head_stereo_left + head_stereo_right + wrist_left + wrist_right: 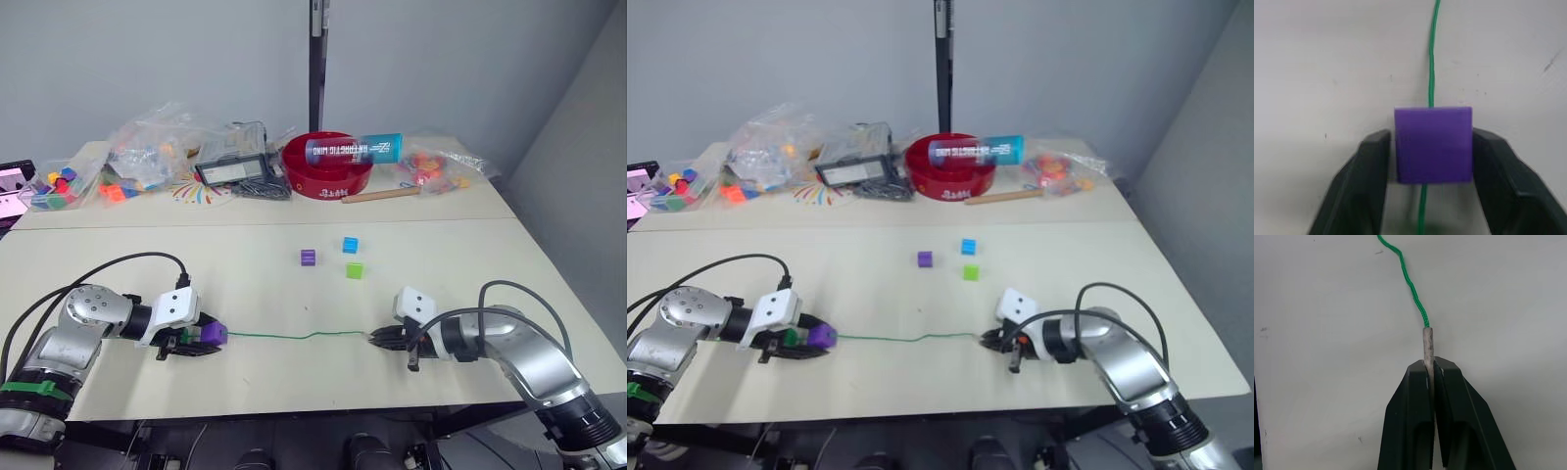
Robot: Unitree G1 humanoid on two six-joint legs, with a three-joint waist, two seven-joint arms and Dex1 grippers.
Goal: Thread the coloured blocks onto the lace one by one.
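Observation:
A thin green lace [294, 337] lies along the table's front. My left gripper [201, 338] is opening around a purple block [1433, 144] with the lace running through it. At the lace's other end, my right gripper [377, 338] is shut on the pale stiff tip [1428, 346]. Three loose blocks sit on the table behind the lace: a purple block [308, 258], a blue block [350, 245] and a light green block [355, 269]. A bit of dark green shows just behind the purple block at my left gripper in the right eye view.
At the back stand a red bowl [328, 181] with a blue cylinder [353, 149] lying across it, clear bags of toy pieces [147, 157], a black device [235, 168] and a wooden stick [382, 196]. A black pole [315, 69] rises behind the bowl.

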